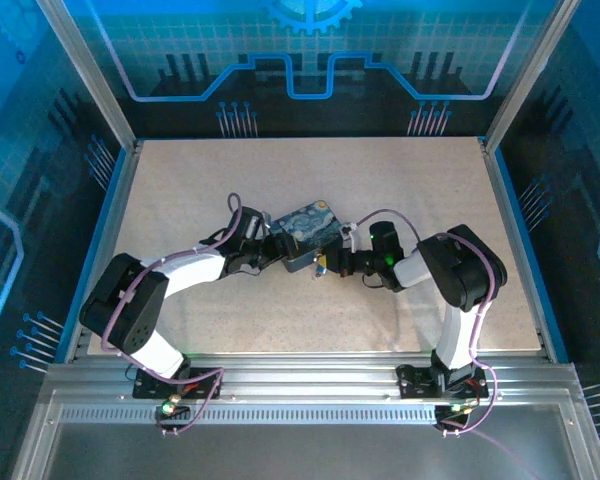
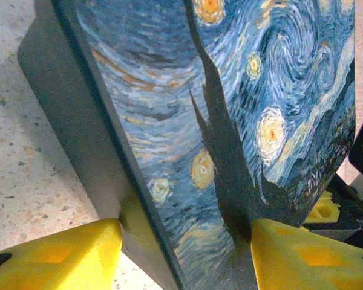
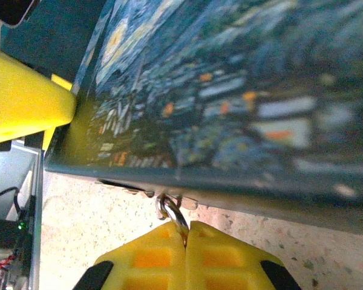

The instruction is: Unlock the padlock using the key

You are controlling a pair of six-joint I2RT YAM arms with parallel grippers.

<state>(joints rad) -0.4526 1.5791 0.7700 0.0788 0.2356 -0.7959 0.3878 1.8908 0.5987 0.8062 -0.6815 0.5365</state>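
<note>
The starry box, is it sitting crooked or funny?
Yes. The starry tin sits tilted, not flat, with one corner pinched by the left gripper. The right gripper is shut on a small metal piece hanging at the tin's edge. Nothing looks broken or spilled.

Tin (image 1: pixel 308 226) plus left gripper (image 1: pixel 277 246) and right gripper (image 1: pixel 328 265) clog centre. Worktop (image 1: pixel 180 190) open all around them.

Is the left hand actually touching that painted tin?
Touching. In the left wrist view, the left hand has both yellow fingers pressed against the tin, with no gap.
</note>
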